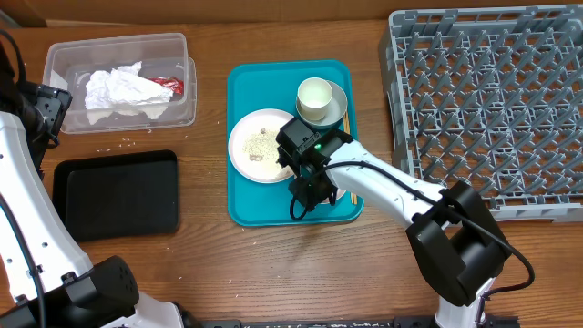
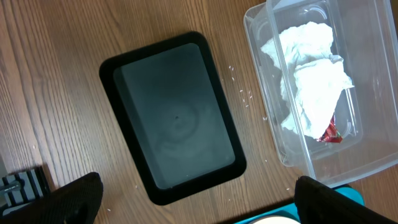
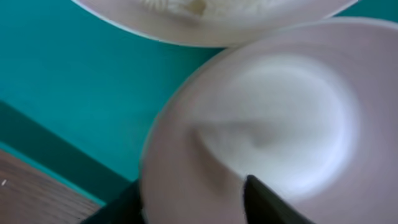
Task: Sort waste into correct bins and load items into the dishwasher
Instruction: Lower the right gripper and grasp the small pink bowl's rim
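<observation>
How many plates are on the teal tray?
2. One plate with rice lies left on the tray; a second plate beside it, under the right gripper, shows mostly in the wrist view. More may be hidden.

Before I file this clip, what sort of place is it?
Likely a lab tabletop staged as a kitchen clean-up station: a grey dish rack, a teal tray of used plates, and a clear tub holding a crumpled napkin.

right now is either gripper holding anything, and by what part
Left gripper holds nothing. Right gripper has its jaws astride the rim of a round pale-pink plate; whether they have clamped cannot be told.
</observation>
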`<state>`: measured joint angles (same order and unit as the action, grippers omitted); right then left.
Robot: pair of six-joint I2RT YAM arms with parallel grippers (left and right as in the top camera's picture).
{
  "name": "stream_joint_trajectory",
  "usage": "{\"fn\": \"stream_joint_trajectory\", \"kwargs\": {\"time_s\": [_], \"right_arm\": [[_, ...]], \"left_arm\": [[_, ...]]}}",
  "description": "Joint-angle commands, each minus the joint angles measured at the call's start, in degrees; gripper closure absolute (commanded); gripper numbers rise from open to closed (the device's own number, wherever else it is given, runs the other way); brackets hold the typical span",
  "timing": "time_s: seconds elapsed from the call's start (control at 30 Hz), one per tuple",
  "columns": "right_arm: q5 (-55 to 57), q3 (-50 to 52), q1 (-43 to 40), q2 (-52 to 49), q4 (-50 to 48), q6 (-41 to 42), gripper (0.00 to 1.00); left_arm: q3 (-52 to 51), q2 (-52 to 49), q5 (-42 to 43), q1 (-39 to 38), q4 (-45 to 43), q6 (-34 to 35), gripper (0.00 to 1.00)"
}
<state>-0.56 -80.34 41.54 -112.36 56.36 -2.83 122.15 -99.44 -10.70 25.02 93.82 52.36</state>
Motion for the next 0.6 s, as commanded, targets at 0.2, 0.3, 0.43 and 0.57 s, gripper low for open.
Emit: {"fn": "stream_joint_trajectory", "kwargs": {"time_s": [0.2, 0.3, 0.43, 0.57], "right_arm": [[0.2, -4.3, 2.5, 0.0, 2.8, 0.1, 0.91], [-0.5, -6.2, 2.3, 0.0, 4.7, 0.8, 0.96], [-1.8, -10.6, 1.4, 0.0, 6.5, 3.0, 0.96], [0.5, -19.5, -0.9, 0.1, 11.3, 3.0, 0.96]], "left_arm": [[-0.3, -0.4, -0.2, 0.1, 0.0, -0.5, 0.0], [-0.3, -0.4, -0.2, 0.1, 0.0, -0.5, 0.0], [-0.3, -0.4, -0.2, 0.1, 0.0, -0.5, 0.0], [-0.3, -0.4, -0.2, 0.1, 0.0, -0.5, 0.0]]}}
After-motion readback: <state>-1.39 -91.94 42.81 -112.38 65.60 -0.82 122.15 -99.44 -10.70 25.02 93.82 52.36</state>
